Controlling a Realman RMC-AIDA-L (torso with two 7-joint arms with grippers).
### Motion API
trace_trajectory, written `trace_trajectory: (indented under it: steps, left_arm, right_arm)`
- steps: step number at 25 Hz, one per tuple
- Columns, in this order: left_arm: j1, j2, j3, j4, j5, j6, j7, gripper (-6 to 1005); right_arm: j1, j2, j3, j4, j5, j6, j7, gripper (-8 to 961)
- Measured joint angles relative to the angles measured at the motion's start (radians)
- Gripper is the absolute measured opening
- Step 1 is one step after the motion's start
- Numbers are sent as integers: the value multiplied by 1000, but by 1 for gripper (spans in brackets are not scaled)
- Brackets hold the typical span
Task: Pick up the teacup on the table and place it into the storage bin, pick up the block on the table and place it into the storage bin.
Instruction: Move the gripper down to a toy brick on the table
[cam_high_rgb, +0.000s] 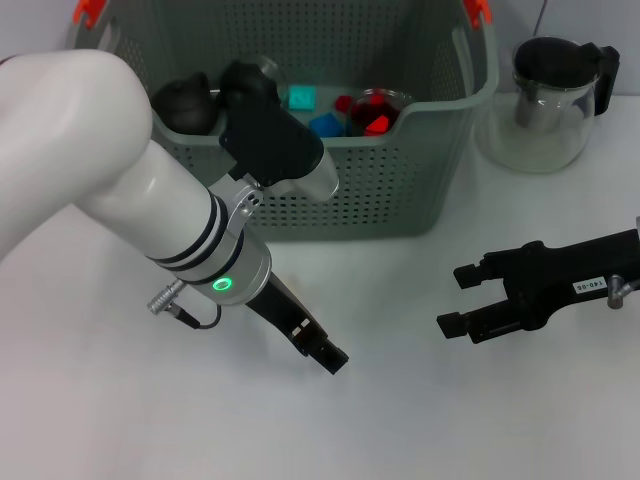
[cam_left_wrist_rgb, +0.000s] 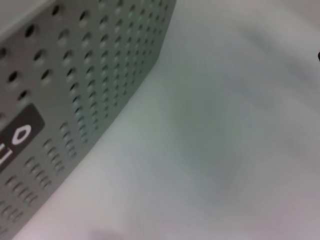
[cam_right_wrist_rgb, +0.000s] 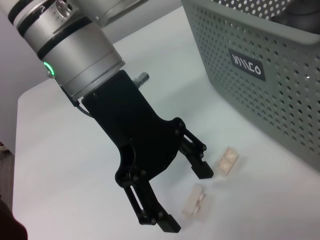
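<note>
Storage bin (cam_high_rgb: 400, 190) holds blocks (cam_high_rgb: 325, 125), perhaps a teacup (cam_high_rgb: 378, 103).

Storage bin (cam_high_rgb: 400, 190) at rear centre of surface (cam_high_rgb: 120, 400), small items inside. Teapot (cam_high_rgb: 550, 100) just right of bin, on surface. Left gripper (cam_right_wrist_rgb: 187, 200) in front of bin, low over surface, two small blocks (cam_right_wrist_rgb: 226, 161) beside it. Right gripper (cam_high_rgb: 455, 300) well right, front of teapot.

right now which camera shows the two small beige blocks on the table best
The right wrist view: both beige blocks lie on the table under the open left gripper, near the storage bin. The head view hides them behind the left arm; the left wrist view shows none.
</note>
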Motion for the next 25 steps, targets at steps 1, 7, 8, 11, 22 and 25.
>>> trace_trajectory:
  steps: [1,7,8,11,22,25]
  left_arm:
    - [0,0,2,-3,0,-4,0,947]
    - [1,0,12,-23,1,-30,0,931]
    - [1,0,12,-23,2,-33,0,925]
    - [3,0,13,-25,4,-40,0,909]
    - [-7,1,18,-47,25,-49,0,502]
    - [-8,2,14,-39,26,-40,0,443]
  right_arm:
    - [0,0,0,0,0,1,0,927]
    - [2,0,0,0,0,5,1,927]
    - [2,0,0,0,0,5,2,927]
    - [3,0,0,0,0,5,3,927]
    - [8,0,0,-2,1,5,4,927]
    - [8,0,0,-2,2,5,4,927]
